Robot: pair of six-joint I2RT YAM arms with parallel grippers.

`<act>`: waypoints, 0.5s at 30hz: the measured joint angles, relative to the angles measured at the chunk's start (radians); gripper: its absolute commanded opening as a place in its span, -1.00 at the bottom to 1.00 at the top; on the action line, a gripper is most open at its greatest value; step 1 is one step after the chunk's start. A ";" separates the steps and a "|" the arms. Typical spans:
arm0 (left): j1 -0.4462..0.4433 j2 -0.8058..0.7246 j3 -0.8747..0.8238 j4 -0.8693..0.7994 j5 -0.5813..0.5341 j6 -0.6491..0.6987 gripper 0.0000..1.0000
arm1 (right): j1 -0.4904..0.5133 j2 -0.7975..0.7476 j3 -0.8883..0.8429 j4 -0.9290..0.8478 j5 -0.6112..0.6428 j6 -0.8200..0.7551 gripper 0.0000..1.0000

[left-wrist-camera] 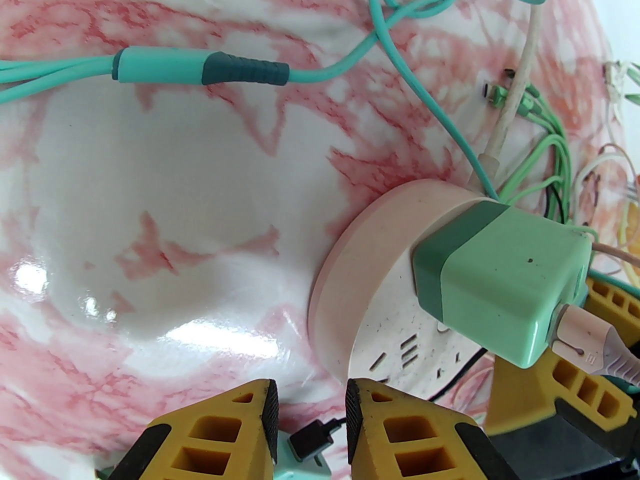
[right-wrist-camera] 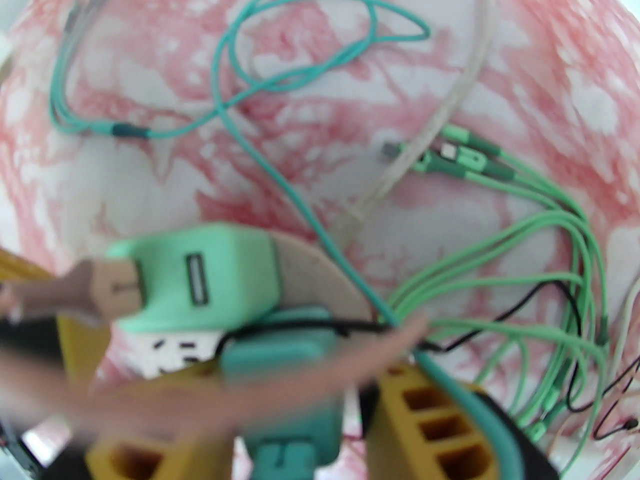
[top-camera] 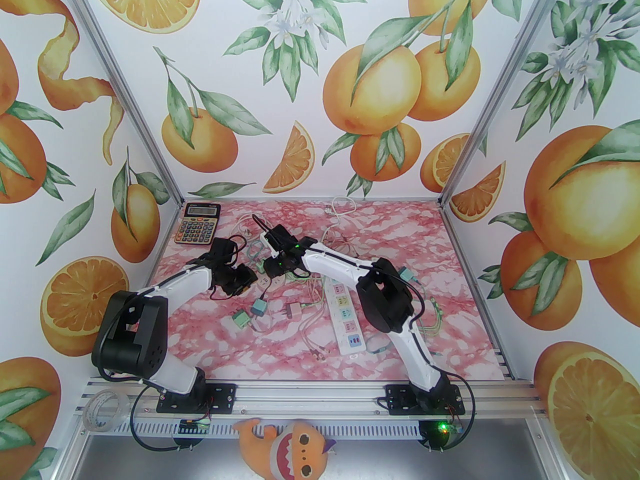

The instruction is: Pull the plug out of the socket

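Pulling now may lift the round socket (left-wrist-camera: 380,248) off the worktop, because the left hand (left-wrist-camera: 312,403), almost closed and empty, only sits at its rim. The right hand (right-wrist-camera: 300,373) straddles the teal plug (right-wrist-camera: 282,353) at the lower centre of its own view, but the blur means I cannot tell if it grips.

Only one mark can be read. On the pink cable connector (left-wrist-camera: 585,352), in the left wrist view, look for a small raised square sign shaped like the letter "E", with a short line-and-dot sign beside it. On the calculator (top-camera: 198,223) at the far left of the bench, the print above the display and on the keys is too small to read. The marks on the white power strip (top-camera: 344,313) are also too small to read.
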State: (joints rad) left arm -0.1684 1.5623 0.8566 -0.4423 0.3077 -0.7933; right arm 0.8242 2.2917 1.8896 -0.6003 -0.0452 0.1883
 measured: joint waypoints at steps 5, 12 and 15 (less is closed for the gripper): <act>0.000 0.001 0.000 0.015 0.039 0.013 -0.30 | 0.000 0.018 0.030 -0.011 -0.002 -0.023 -0.58; 0.000 0.045 0.000 0.060 0.087 0.024 -0.23 | 0.000 0.018 0.027 -0.008 -0.002 -0.025 -0.57; 0.000 0.068 0.000 0.085 0.096 0.026 -0.19 | 0.003 0.013 0.018 -0.001 0.001 -0.024 -0.56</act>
State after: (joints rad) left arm -0.1684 1.6302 0.8562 -0.3569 0.4038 -0.7673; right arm 0.8272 2.3047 1.9079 -0.6014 -0.0444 0.1638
